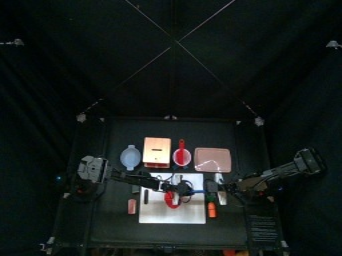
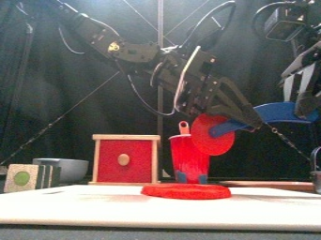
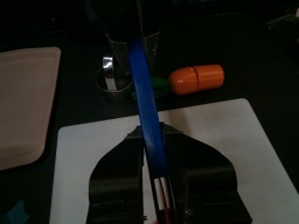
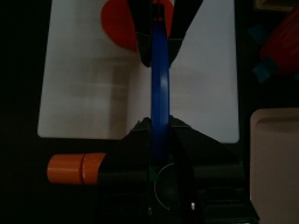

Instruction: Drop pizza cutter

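Note:
The pizza cutter has a red wheel (image 2: 216,133) and a long blue handle (image 2: 273,114). It hangs above a red plate (image 2: 186,191) on the white board (image 1: 154,212). My left gripper (image 2: 207,98) reaches in from the left, and its jaws are closed on the blue handle (image 3: 149,105). My right gripper (image 1: 215,190) comes from the right, and the same blue handle (image 4: 160,79) runs out from between its closed jaws. The two grippers face each other over the board.
An orange cylinder (image 3: 197,77) lies beside the board, near the right gripper (image 4: 76,166). Behind the board stand a grey bowl (image 1: 130,155), a tan box with a red face (image 2: 126,159), a red cup (image 1: 181,155) and a pink tray (image 1: 213,158).

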Robot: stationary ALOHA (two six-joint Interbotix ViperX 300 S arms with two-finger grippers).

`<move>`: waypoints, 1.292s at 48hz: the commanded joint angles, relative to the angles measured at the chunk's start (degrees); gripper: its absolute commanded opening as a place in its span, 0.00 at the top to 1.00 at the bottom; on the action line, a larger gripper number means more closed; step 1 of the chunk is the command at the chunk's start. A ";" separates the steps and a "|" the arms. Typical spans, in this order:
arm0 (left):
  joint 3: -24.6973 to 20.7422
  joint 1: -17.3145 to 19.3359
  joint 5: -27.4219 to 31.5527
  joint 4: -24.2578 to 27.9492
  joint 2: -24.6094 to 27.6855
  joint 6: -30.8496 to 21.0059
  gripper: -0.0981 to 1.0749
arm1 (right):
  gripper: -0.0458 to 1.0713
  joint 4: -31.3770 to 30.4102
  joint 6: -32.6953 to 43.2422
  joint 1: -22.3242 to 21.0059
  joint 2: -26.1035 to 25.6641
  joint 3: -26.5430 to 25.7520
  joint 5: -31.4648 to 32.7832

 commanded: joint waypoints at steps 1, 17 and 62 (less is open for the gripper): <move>-0.70 -0.35 -0.44 0.09 -1.67 -0.09 0.30 | 0.67 0.44 0.44 -0.09 -0.53 -1.14 0.44; -0.26 -0.26 -4.83 0.88 -5.62 0.09 0.15 | 0.66 6.24 0.62 -0.09 -1.23 -4.39 6.86; 25.66 4.31 -19.16 8.35 -22.94 0.18 0.15 | 0.65 24.87 69.35 -4.22 -1.58 -5.01 9.49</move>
